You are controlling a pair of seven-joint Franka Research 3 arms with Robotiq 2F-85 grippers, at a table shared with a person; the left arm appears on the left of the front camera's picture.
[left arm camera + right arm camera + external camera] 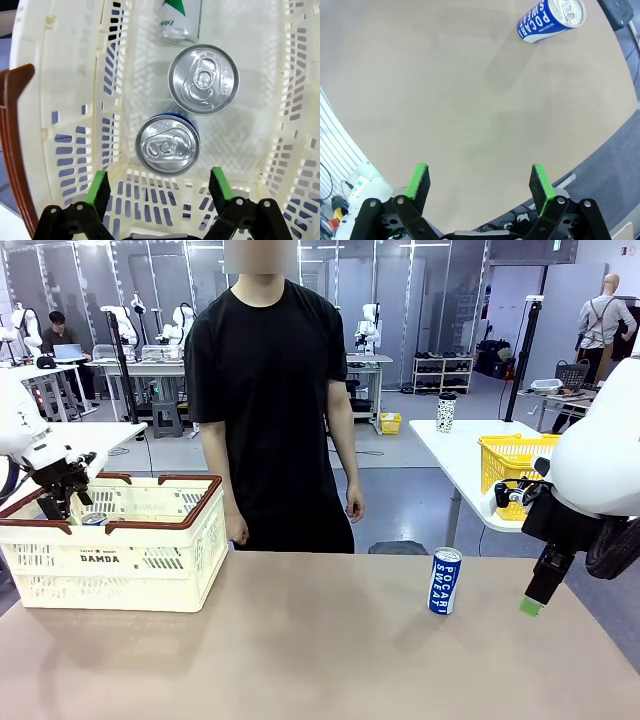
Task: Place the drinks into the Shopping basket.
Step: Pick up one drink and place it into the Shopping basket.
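Left gripper (160, 181) jaws wide, empty, over Shopping basket (110, 562) at left edge of table (300, 660), inside it blue can (167, 145) and second can (203, 79) upright, green-print can (180, 20) beyond, right gripper (480, 176) spread, empty, by right edge, blue-and-white can (445, 581) standing near

bright even overhead light, soft shadows, wrist views bowed at edges.

It was a lab hall: white workbenches (150, 367) and a laptop (68, 351) at upper left, a shelf rack (443, 373) upper right.
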